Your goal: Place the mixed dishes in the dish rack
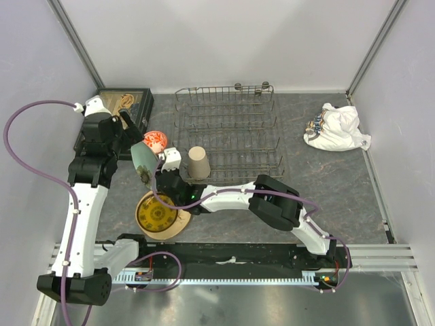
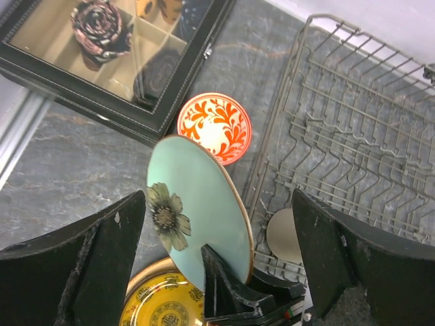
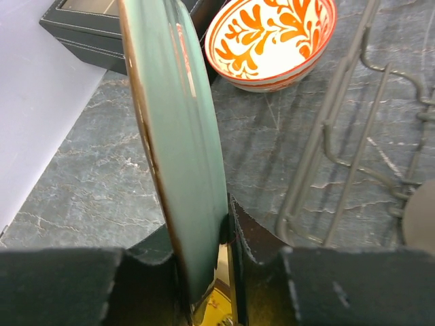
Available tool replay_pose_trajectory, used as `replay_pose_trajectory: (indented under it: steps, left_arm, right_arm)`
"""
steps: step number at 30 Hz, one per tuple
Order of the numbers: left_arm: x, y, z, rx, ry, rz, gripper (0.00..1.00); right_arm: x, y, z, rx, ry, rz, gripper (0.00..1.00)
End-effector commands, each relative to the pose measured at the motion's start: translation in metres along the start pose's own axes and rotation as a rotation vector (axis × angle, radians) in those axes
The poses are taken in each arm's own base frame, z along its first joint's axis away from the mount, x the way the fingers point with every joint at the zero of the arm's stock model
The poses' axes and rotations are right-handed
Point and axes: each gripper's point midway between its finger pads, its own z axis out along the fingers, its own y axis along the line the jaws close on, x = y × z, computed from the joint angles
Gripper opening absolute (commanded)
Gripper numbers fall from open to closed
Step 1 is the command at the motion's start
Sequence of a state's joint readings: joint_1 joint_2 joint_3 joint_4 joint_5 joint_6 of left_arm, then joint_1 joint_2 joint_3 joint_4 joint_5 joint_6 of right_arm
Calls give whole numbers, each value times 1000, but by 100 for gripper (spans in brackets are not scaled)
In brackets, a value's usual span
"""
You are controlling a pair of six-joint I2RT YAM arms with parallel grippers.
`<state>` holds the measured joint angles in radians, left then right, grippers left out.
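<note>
My right gripper (image 1: 153, 178) is shut on the lower edge of the pale green flowered plate (image 1: 143, 160) and holds it upright, left of the dish rack (image 1: 228, 132). In the right wrist view the fingers (image 3: 255, 248) pinch the plate (image 3: 180, 129) edge-on. My left gripper (image 2: 217, 204) is wide open above the plate (image 2: 197, 210), not touching it. The yellow plate (image 1: 156, 214) lies on the tan plate (image 1: 181, 226) below. The red-orange bowl (image 1: 155, 140) stands beside the rack. The beige cup (image 1: 198, 163) sits upside down in the rack. The dark green mug is out of view.
The dark glass-topped display box (image 1: 126, 107) stands at the back left, close to my left gripper (image 1: 130, 132). A white cloth bundle (image 1: 336, 129) lies at the right. Grey walls enclose the table on three sides.
</note>
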<state>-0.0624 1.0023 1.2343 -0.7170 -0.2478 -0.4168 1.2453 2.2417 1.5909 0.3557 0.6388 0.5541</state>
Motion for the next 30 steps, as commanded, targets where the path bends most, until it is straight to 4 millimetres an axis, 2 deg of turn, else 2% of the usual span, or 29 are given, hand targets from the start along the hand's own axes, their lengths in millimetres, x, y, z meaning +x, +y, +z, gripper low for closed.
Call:
replay_pose_trajectory:
  steps: [1,11,18,22,23,24,25,26,27,28,29,30]
  left_arm:
    - [-11,11,-11,-41,-36,34,95]
    - [-12,19,-24,-60,-58,23,97]
    - [-14,24,-30,-71,-74,21,98]
    - [-15,28,-37,-80,-90,8,98]
    - [-15,30,-39,-89,-96,-3,98]
    - [-15,31,-41,-92,-101,-13,98]
    - [-17,31,-48,-79,-121,-32,98]
    - [-14,32,-50,-75,-123,-38,98]
    - [-15,32,-53,-69,-135,-45,98]
    - [-15,33,-56,-68,-145,-48,98]
    - [-15,35,-60,-65,-156,-49,98]
    - [-15,37,-61,-69,-162,-46,98]
  right_arm:
    - [-82,29,-18,-88,-143,106,0]
    - [-133,43,-35,-180,-203,209,0]
    - [-184,42,-57,-226,-270,275,0]
    - [-217,22,-72,-210,-307,280,0]
    - [-223,8,-69,-188,-295,264,0]
    - [-241,7,-77,-206,-300,266,0]
    - [-247,5,-78,-222,-282,257,0]
    - [-255,-9,-76,-195,-264,232,0]
    - [-273,-14,-85,-199,-278,223,0]
    - [-280,-20,-89,-190,-279,204,0]
    - [-287,-36,-90,-153,-279,158,0]
    - [-307,-41,-105,-152,-310,154,0]
